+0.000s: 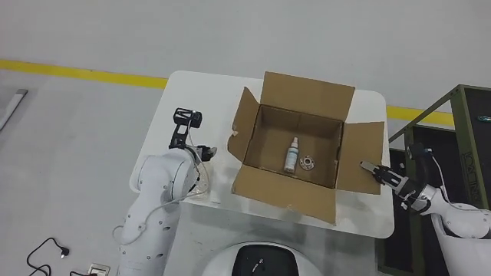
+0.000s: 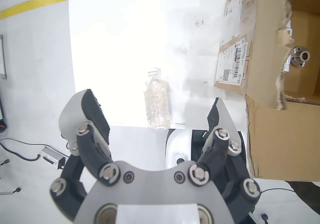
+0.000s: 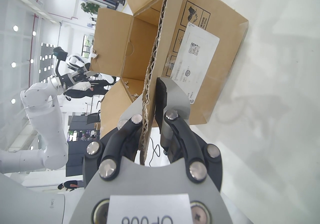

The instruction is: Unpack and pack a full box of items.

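While the right claw (image 3: pixel 151 90) is clenched on a side flap (image 3: pixel 153 67) of the cardboard box (image 1: pixel 288 188), with the flap's corrugated edge passing between its fingers, the left claw (image 2: pixel 152 98) is held released, its pads spread wide and nothing gripped. Just ahead of the left claw, roughly in line with the gap between the pads, a clear bottle (image 2: pixel 157 107) is seen on the table (image 2: pixel 125 35), right at the table's edge. It lies on its side. Beyond that claw and off to one side the box stands open. A white spray bottle (image 1: pixel 291 155) and a metal flange (image 1: pixel 308 162) lie on its floor, so unpacking is judged unfinished.

Several slips can be foreseen. The clear bottle, round and so near the edge, could be knocked off the table if one pad touches it before the other. The flap is thin card and could be creased or torn if pulled hard, and the light box could be dragged across the table with it. The flange, small and low, could be missed in a pinch.
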Controlling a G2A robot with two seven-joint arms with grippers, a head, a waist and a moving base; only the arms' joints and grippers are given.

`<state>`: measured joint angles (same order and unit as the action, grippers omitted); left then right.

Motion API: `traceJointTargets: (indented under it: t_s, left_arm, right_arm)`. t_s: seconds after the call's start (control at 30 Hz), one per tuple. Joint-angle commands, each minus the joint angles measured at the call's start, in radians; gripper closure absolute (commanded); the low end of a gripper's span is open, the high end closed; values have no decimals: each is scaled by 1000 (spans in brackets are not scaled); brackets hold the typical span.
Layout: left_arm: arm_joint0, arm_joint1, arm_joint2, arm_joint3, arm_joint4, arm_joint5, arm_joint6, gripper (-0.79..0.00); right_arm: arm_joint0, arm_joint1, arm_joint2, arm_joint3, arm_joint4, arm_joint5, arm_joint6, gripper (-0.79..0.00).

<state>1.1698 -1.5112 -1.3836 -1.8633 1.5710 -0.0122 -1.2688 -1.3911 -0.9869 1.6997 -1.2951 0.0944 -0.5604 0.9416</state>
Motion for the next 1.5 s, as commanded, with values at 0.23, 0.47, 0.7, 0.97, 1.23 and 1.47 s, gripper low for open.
traceJointTargets:
  t_s: [0.23, 0.47, 0.7, 0.97, 1.23, 1.47]
  left_arm:
    - [-17, 3, -9, -67, -73, 0, -51, -785]
    - [-29, 6, 4, -121, -121, -19, -61, -785]
    - [-38, 9, 18, -144, -147, -18, -59, -785]
    - [-49, 11, 59, -166, -193, -29, -66, -785]
    - [-62, 11, 102, -171, -270, -35, -77, -785]
    - [-70, 11, 148, -165, -323, -20, -45, -785]
  right_arm:
    - [27, 10, -16, 51, 89, -80, 121, 0]
    - [41, 17, -26, 77, 92, -86, 131, 0]
    - [59, 12, -77, 79, 104, -66, 104, 0]
    - [64, 9, -123, 71, 130, -54, 100, 0]
    - [59, 13, -121, 63, 119, -42, 63, -785]
    - [0, 22, -57, -20, 43, -39, -76, -785]
